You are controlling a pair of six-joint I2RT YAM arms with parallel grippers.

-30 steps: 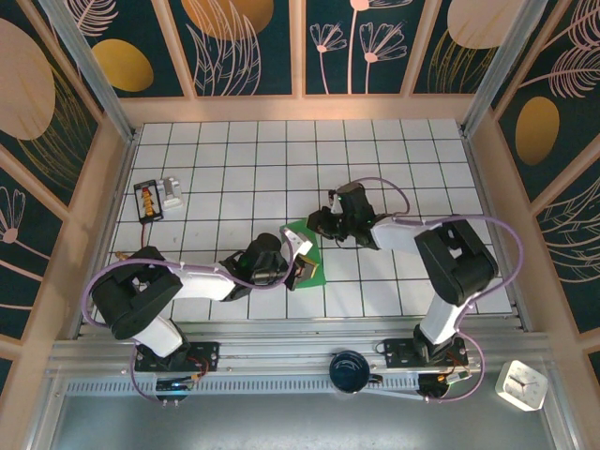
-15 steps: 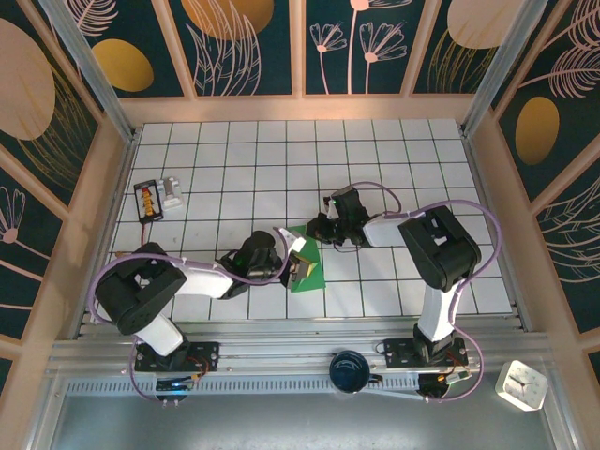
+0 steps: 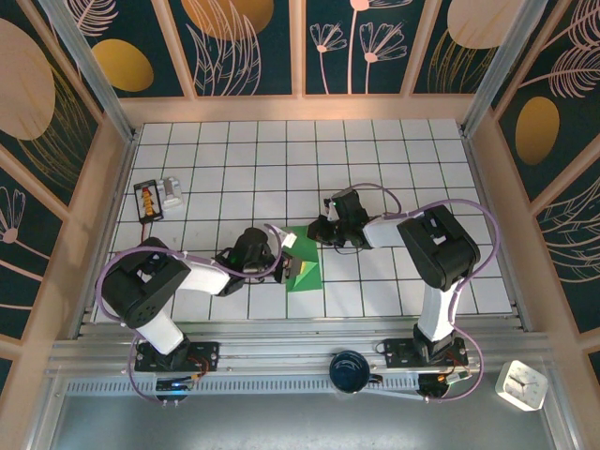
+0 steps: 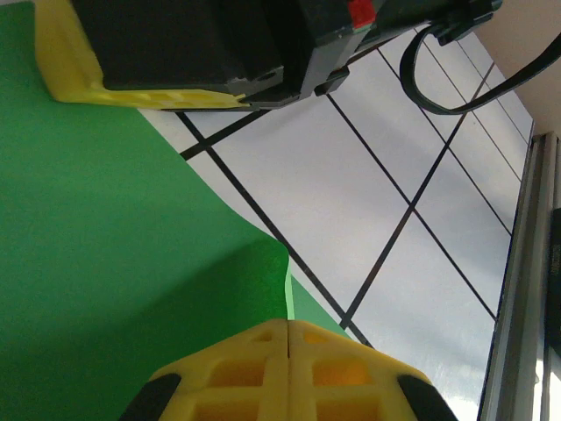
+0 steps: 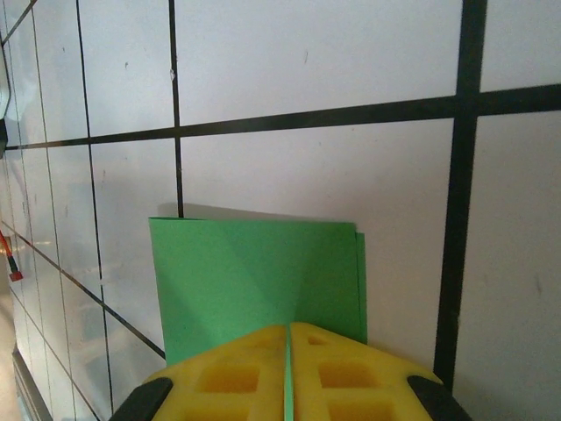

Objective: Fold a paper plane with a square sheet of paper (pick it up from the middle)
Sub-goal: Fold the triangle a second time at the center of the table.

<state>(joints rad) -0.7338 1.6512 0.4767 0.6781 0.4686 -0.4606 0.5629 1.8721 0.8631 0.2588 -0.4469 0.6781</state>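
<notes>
Both sides of the paper (image 3: 306, 274) are being taken hold of: the left gripper (image 4: 287, 326), jaws shut, is clamping its left edge; the right gripper (image 5: 287, 329) is still closing on its far end. It is lying on the table (image 3: 394, 159) between them, running near to far.

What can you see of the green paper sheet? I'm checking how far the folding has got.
The thin green sheet of paper is plain, matte and already folded: the right wrist view shows doubled layers with slightly offset edges and a faint centre crease. It sits near the middle front of the white tiled table, with one part curving up off the surface. The left hand pinches an edge, shut on it; the right hand is still closing on an edge.
</notes>
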